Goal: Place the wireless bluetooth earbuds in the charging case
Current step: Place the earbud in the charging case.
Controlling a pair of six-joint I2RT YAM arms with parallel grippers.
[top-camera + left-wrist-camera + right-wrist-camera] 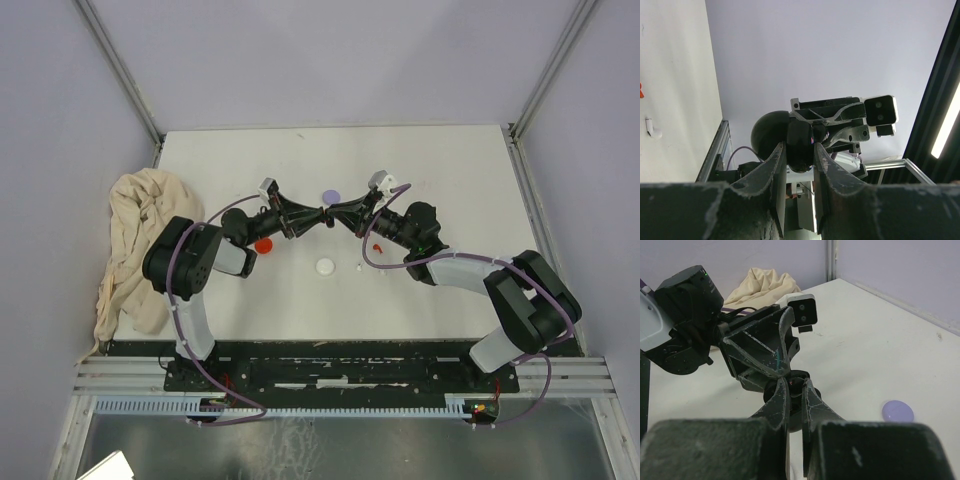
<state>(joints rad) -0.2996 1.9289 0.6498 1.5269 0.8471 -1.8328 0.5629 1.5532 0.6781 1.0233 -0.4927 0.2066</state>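
Both grippers meet above the middle of the table. My left gripper (316, 221) is shut on a glossy black round charging case (800, 145), held in the air. My right gripper (337, 213) comes from the other side, and its fingers (781, 400) are shut right beside the same black case (796, 390). A small red light glows on the case. I cannot tell whether a black earbud sits between the fingers. A white earbud (358, 268) and a red earbud (376, 245) lie on the table under the right arm.
A lilac disc (331, 196), a red disc (264, 244) and a white disc (325, 266) lie on the white table (450, 170). A crumpled beige cloth (135, 240) hangs over the left edge. Walls close in the far and side edges.
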